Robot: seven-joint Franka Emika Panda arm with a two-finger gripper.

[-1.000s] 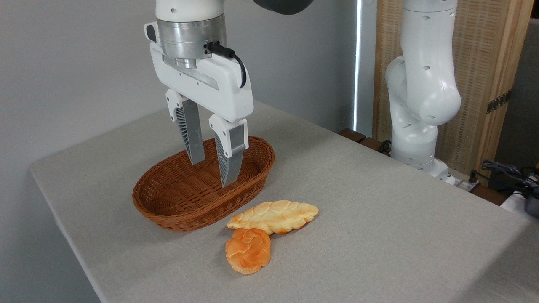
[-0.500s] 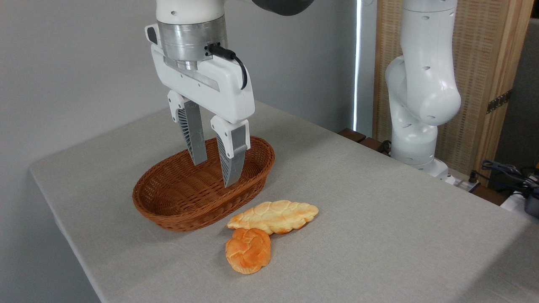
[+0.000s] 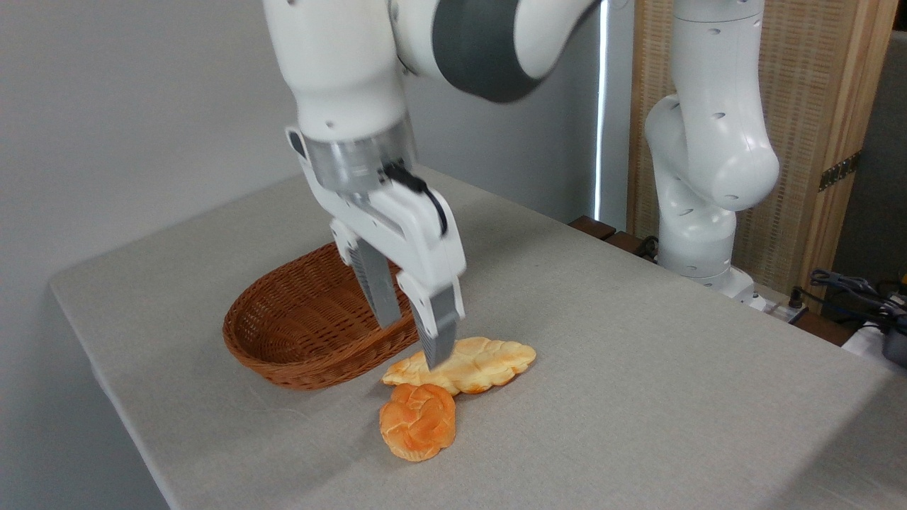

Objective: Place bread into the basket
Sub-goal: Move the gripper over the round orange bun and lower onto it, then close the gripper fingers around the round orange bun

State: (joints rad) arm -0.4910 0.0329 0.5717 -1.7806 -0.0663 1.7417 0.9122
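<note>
Bread (image 3: 417, 422) lies on the table (image 3: 638, 368) beside the basket (image 3: 283, 333); my claw (image 3: 413, 340) hangs parted, seemingly over the paler loaf (image 3: 482, 363).

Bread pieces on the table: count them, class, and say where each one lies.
2. The bread, a small orange knotted bun, lies nearest the camera. The paler braided loaf lies just behind it, beside the basket. None shows in the basket, though the gripper hides part.

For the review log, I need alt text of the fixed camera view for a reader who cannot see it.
A white robot arm's open gripper hangs low between a brown wicker basket and a pale braided loaf. A small orange knotted bun lies untouched on the grey table, touching the loaf's near edge. The basket looks empty.
</note>
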